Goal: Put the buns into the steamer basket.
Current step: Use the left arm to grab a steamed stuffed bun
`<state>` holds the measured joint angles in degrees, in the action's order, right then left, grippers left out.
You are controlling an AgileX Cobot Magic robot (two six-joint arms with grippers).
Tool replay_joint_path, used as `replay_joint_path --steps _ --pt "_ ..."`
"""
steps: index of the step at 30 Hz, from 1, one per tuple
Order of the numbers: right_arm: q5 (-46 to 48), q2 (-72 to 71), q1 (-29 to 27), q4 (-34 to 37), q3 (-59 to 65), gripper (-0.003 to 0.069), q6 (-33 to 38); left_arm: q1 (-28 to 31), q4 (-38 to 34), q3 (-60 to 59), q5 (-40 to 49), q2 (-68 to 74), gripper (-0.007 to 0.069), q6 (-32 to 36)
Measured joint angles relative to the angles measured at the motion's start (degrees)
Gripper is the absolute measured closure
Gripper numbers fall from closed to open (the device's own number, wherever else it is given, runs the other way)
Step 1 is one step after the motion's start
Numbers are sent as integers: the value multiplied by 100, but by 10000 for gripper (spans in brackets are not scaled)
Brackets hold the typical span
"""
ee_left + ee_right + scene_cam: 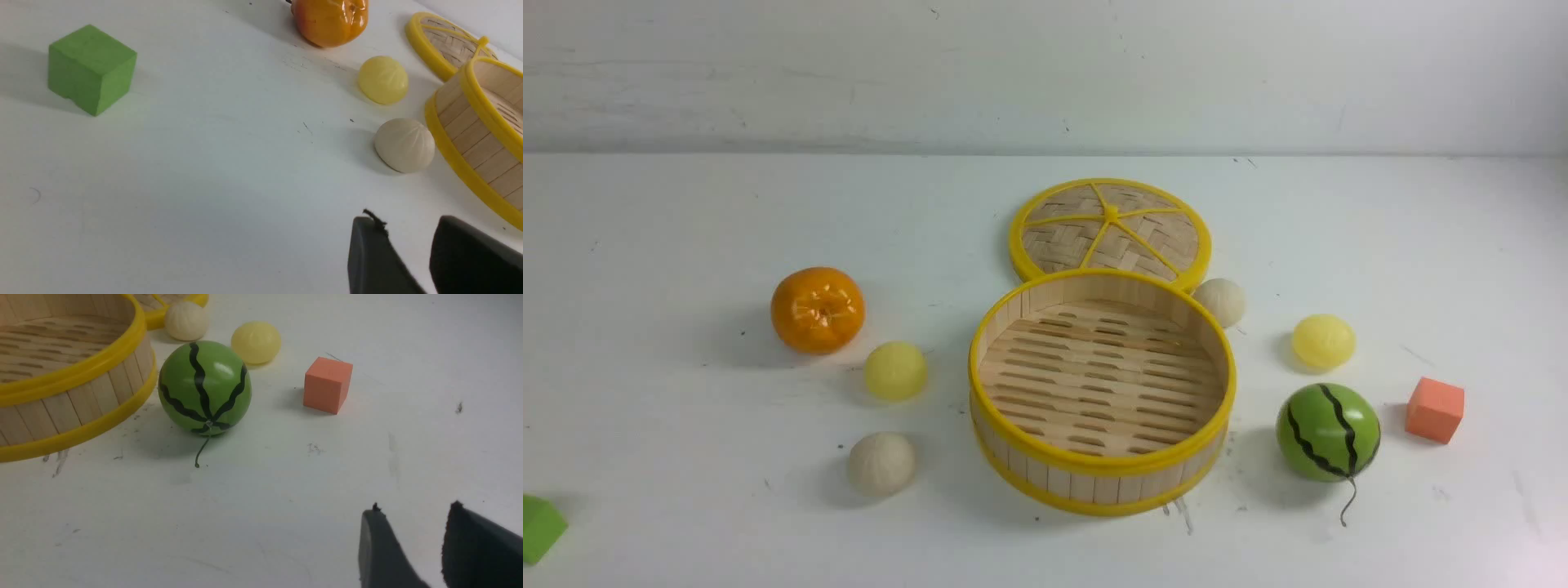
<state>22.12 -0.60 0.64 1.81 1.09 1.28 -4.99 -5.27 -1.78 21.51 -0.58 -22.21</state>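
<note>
Front view. Nearest the lens, at the lower left corner: green square block, cut by the frame edge. At the centre of the white worktop: round bamboo steamer basket with slatted floor and yellow rims, upright, nothing inside. Behind it: flat woven lid with yellow spokes, partly hidden by the far rim. To the robot's left of the basket: left beige toy bun towards the front, left pale yellow toy bun behind it, glossy orange fruit further out. To the right: right beige toy bun just beside the far wall and the lid, right pale yellow toy bun further out, green black-striped watermelon ball, orange-red cube. No arm in sight.

Left wrist view. At the lower edge: left pincer, low over bare worktop, jaws parted by a narrow gap, nothing held. Closest ahead: left beige toy bun, near the basket wall but apart.

Right wrist view. At the lower edge: right pincer, likewise parted and unladen. Between it and both right-hand buns: the watermelon ball.

Assessment. All four buns on the worktop, none in the basket. Step in hand, by judgement: first reach. Recommended: widen the jaws past the bun's width, descend from above, close gently across the middle, lift clear of the rim, release low over the slats. On the right, pass over the ball, not through it.
</note>
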Motion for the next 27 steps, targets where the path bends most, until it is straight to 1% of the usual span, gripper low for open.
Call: replay_joint_path --steps 27 --pt "0 0 0 0 0 420 0 0 0 0 0 0 389 0"
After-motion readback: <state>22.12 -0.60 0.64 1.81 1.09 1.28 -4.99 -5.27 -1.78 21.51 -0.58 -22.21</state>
